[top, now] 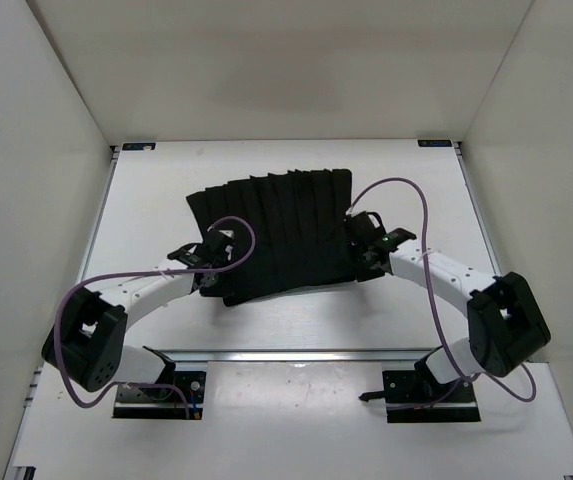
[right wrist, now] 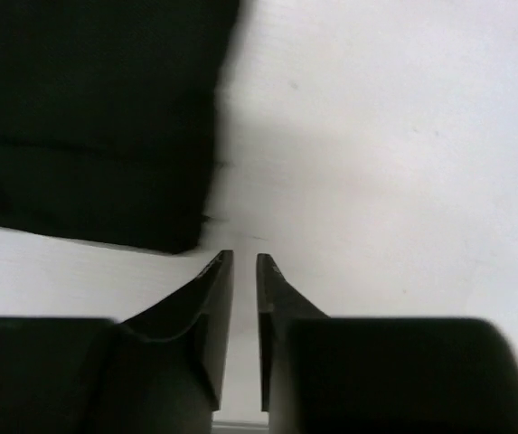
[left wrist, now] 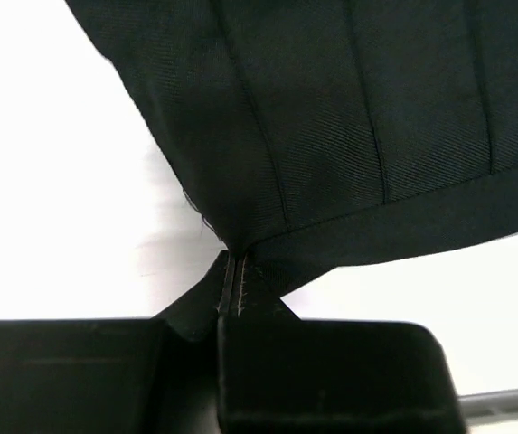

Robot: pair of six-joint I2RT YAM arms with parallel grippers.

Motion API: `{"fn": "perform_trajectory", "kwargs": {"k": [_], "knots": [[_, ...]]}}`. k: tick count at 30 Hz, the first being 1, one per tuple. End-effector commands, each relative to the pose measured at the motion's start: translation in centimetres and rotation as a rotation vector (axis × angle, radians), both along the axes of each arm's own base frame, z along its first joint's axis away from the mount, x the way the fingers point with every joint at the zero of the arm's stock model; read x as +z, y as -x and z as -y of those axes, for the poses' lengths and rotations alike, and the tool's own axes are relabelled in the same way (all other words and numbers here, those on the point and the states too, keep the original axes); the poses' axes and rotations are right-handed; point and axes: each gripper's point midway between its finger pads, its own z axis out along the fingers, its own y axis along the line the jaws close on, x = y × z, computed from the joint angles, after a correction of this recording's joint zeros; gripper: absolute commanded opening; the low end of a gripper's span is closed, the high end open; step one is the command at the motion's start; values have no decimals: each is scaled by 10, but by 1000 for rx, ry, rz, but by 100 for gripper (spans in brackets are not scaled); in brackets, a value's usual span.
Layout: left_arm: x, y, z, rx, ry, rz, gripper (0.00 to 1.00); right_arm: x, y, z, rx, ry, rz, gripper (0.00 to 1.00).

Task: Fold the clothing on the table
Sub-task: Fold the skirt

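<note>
On table [top: 296, 320], clothing [top: 276, 235] corner clamped in left pincer [left wrist: 232, 271], right pincer [right wrist: 245, 262] slightly parted, empty, beside it

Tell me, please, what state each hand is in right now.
Left hand: closed on a corner of the pleated skirt.
Right hand: slightly open, holding nothing.

Clothing [top: 271, 235]: black woven cloth, matt, fine twill weave noted close up, pleats pressed sharp. Table [top: 296, 320]: white, smooth, matt (material not told). Edge rail [top: 296, 355]: bare metal, dull silver sheen. Left gripper [left wrist: 233, 271]: black, matt, prob. plastic. Arm shells [top: 151, 290]: white, smooth, semi-gloss.
</note>
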Motion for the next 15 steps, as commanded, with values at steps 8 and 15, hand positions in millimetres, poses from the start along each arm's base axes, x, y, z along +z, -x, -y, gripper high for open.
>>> {"fn": "perform_trajectory", "kwargs": {"k": [8,15], "knots": [[-12,15,-34,-3,-76,-27,0,27,3,9,-58,-275,1,26],[-15,18,-31,-21,-71,-38,0,14,-1,-14,-100,-547,12,25]]}}
